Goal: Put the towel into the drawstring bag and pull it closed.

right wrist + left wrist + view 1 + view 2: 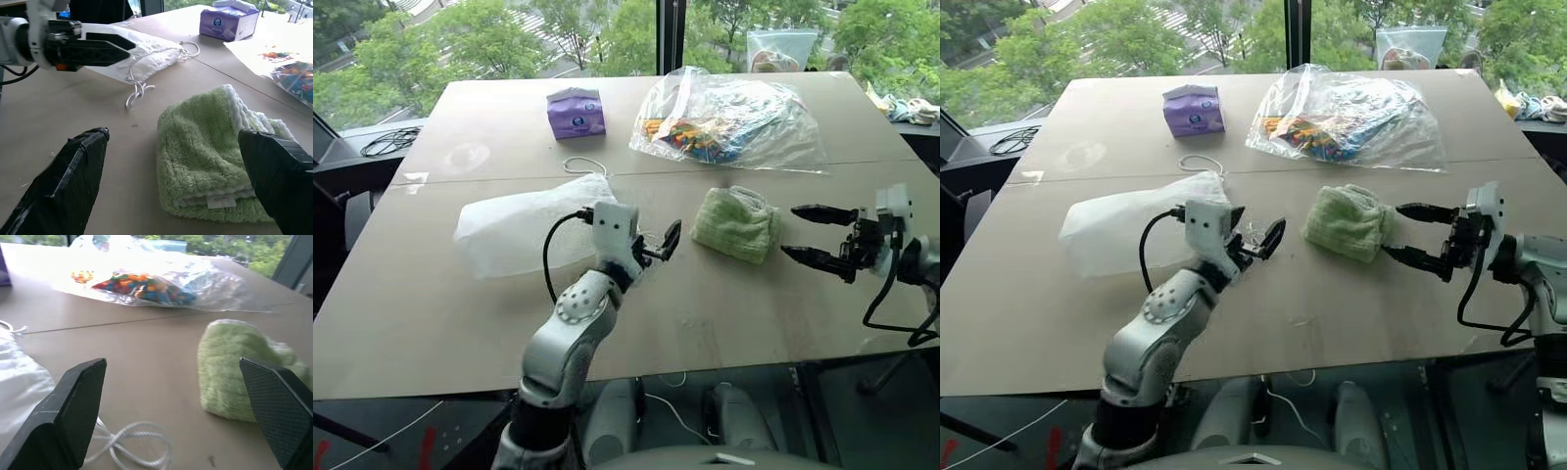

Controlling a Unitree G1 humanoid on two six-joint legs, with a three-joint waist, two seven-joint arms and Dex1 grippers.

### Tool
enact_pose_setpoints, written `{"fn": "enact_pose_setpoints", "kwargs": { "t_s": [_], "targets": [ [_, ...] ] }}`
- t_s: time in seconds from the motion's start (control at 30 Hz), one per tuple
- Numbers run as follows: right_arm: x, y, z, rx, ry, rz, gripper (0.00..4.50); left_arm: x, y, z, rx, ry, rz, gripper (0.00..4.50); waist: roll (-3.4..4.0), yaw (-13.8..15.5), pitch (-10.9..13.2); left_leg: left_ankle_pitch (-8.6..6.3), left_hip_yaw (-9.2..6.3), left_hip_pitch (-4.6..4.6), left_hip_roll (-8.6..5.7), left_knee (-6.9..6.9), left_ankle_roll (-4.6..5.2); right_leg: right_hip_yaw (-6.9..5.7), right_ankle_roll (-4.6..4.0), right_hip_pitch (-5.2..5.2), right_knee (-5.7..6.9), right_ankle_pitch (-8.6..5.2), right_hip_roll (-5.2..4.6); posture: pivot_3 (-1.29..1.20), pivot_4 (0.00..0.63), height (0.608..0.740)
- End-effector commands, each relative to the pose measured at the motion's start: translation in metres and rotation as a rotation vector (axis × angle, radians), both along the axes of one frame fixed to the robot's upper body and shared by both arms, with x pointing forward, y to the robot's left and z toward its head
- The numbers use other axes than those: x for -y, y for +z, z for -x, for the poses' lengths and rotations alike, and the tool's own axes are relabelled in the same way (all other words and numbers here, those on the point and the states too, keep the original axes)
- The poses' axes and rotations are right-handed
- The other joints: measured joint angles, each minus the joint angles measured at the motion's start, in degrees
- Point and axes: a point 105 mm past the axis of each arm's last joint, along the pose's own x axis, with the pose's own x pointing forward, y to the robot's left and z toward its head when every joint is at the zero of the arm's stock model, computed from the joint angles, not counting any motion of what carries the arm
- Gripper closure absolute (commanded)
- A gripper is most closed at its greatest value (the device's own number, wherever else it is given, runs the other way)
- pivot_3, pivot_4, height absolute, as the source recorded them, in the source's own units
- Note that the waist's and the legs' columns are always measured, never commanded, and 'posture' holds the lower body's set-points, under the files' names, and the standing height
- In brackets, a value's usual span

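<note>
Soft, light, squashy towel (736, 223) at right tool's (815, 235) nine o'clock; best pinched mid-fold. Both tools wide, empty, left tool (658, 245) included.

Towel (205, 147): fluffy light green terry cloth. Drawstring bag (524, 230): thin semi-sheer white fabric, twisted white cord. Desk (460, 323): matt tan board, smooth. Clear bag (734, 117): glossy crinkled plastic. Gripper pads (80, 404): black, finely textured.

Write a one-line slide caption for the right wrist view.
Open right gripper faces the folded green towel; beyond it, the left gripper hovers by the white drawstring bag.
</note>
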Motion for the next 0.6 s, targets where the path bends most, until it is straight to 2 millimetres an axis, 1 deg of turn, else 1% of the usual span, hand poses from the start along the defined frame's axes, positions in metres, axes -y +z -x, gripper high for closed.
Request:
{"fn": "enact_pose_setpoints", "kwargs": {
  "t_s": [0.03, 0.07, 0.13, 0.23, 0.3, 0.43, 0.6],
  "targets": [
    [-0.001, 0.01, 0.003, 0.018, 0.042, -0.008, 0.0, -0.005, 0.02, -0.023, 0.111, 0.21, -0.095, 0.04, -0.02, 0.07, 0.01, 0.0, -0.02, -0.01, -0.02, 0.0, 0.0, 0.0, -0.09, 0.0, 0.0, 0.05, 0.0, 0.0, 0.15, 0.74],
    [-0.001, 0.009, 0.003, 0.014, 0.043, -0.006, 0.0, -0.007, 0.02, -0.03, 0.106, 0.272, -0.133, 0.04, -0.03, 0.1, 0.02, 0.0, -0.05, -0.03, -0.02, 0.0, 0.0, -0.01, -0.1, -0.01, 0.0, 0.06, 0.01, 0.0, 0.15, 0.74],
    [0.0, 0.008, 0.003, 0.012, 0.041, -0.004, 0.0, -0.006, 0.024, -0.039, 0.102, 0.357, -0.143, 0.04, -0.04, 0.16, 0.03, 0.0, -0.07, -0.05, -0.04, -0.02, 0.0, -0.01, -0.1, -0.01, 0.0, 0.06, 0.01, 0.0, 0.15, 0.74],
    [0.001, 0.008, 0.002, 0.017, 0.029, -0.01, 0.0, -0.008, 0.025, -0.047, 0.056, 0.507, -0.148, 0.04, -0.07, 0.27, 0.05, 0.0, -0.08, -0.1, -0.06, -0.06, 0.0, -0.02, 0.13, -0.03, -0.01, 0.18, 0.02, 0.0, 0.15, 0.74],
    [0.001, 0.009, 0.003, 0.02, 0.022, -0.015, 0.0, -0.007, 0.022, -0.051, 0.034, 0.565, -0.175, 0.04, -0.08, 0.27, 0.05, 0.0, -0.08, -0.11, -0.06, -0.06, 0.0, -0.05, 0.14, -0.04, -0.01, 0.19, 0.02, 0.0, 0.15, 0.74],
    [0.001, 0.01, 0.004, 0.022, 0.017, -0.013, 0.0, -0.011, 0.017, -0.053, 0.004, 0.633, -0.227, 0.04, -0.09, 0.06, 0.05, 0.0, -0.09, -0.09, -0.06, -0.06, 0.0, -0.06, 0.15, -0.04, 0.02, 0.19, 0.04, 0.0, 0.15, 0.74],
    [0.004, 0.015, 0.003, 0.031, 0.002, -0.005, 0.0, -0.024, 0.002, -0.044, -0.116, 0.767, -0.227, 0.04, -0.09, -0.03, 0.06, 0.0, -0.16, -0.1, -0.05, -0.06, 0.0, -0.06, 0.15, -0.04, 0.02, 0.19, 0.02, 0.0, 0.15, 0.74]
  ]
}}
